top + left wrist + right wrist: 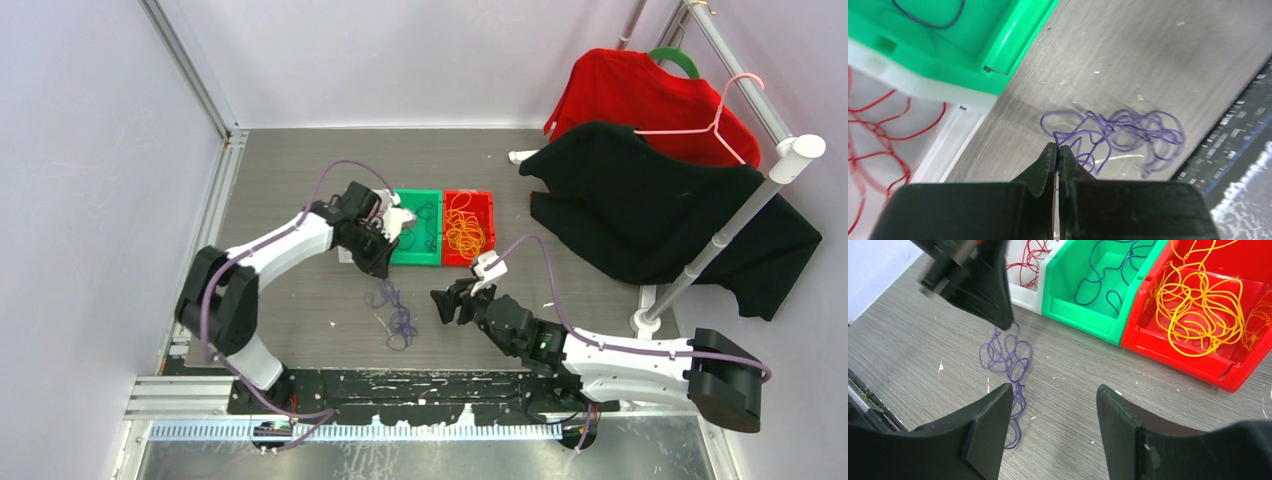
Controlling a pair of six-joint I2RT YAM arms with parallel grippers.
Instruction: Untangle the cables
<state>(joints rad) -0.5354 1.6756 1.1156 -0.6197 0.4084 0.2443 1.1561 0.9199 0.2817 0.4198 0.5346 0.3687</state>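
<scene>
A purple cable clump (396,316) lies on the grey table in front of the bins. My left gripper (382,266) is shut on one strand at the clump's near end, seen in the left wrist view, where the gripper (1057,146) pinches the purple cable (1120,132). My right gripper (449,303) is open and empty, hovering right of the clump; in its own view the gripper (1054,388) has the purple cable (1009,356) by its left finger. Orange-yellow cables (1198,305) lie in the red bin (1168,347). A dark blue cable (1108,270) lies in the green bin (1073,315). Red cables (878,130) lie in a white bin (948,145).
The green bin (418,258) and red bin (468,258) stand side by side mid-table. A clothes rack (720,235) with a black garment (650,215) and a red garment (640,95) fills the right. A wall closes the left side.
</scene>
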